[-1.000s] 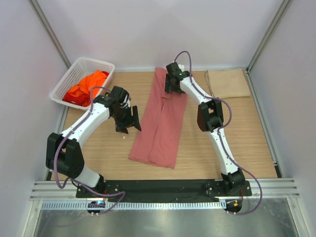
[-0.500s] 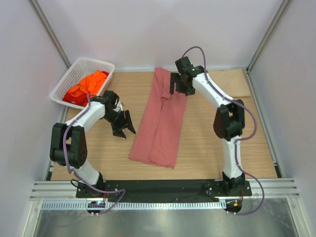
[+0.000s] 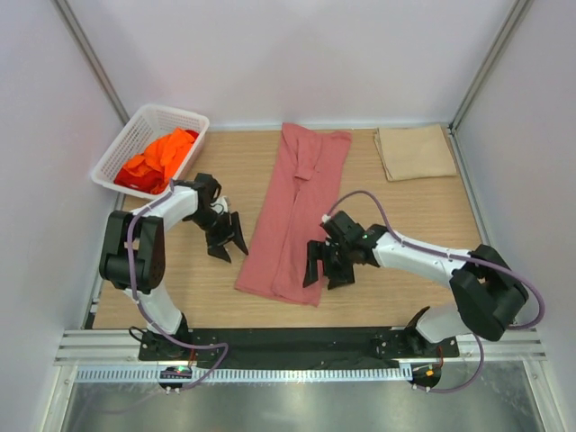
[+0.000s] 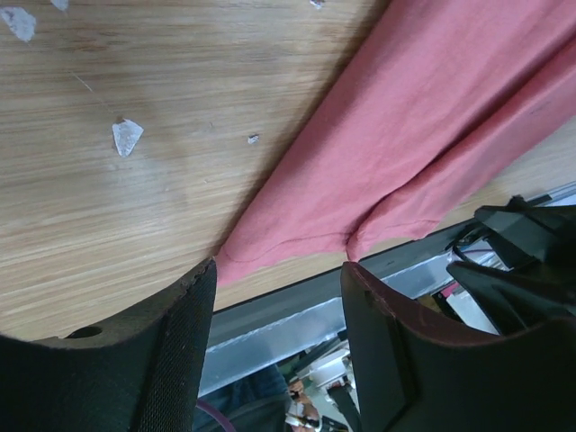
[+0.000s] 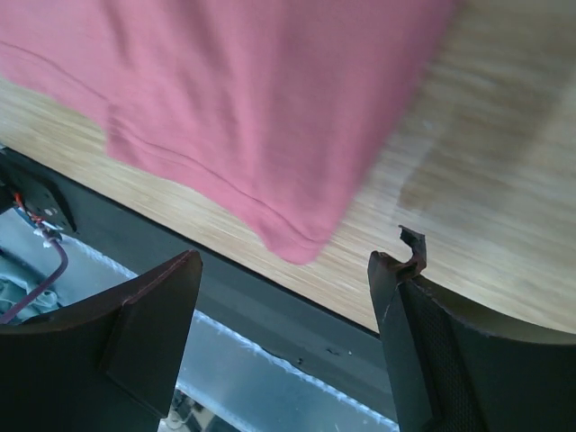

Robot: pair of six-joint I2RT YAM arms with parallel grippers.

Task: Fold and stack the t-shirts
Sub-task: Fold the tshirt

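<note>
A salmon-pink t-shirt (image 3: 295, 209), folded into a long strip, lies down the middle of the table; it also shows in the left wrist view (image 4: 423, 135) and the right wrist view (image 5: 252, 99). Orange and red shirts (image 3: 157, 157) lie bunched in the white basket (image 3: 171, 115) at the far left. My left gripper (image 3: 227, 243) is open and empty, just left of the strip's near half. My right gripper (image 3: 324, 270) is open and empty at the strip's near right corner.
A folded tan cloth (image 3: 414, 151) lies at the far right corner. The black base rail (image 3: 297, 340) runs along the table's near edge. Small white flecks (image 4: 126, 137) lie on the wood left of the shirt.
My right arm has let go of the shirt's far end and swung down to its near right corner. The far end now lies spread flat. My left gripper shifted slightly nearer.
</note>
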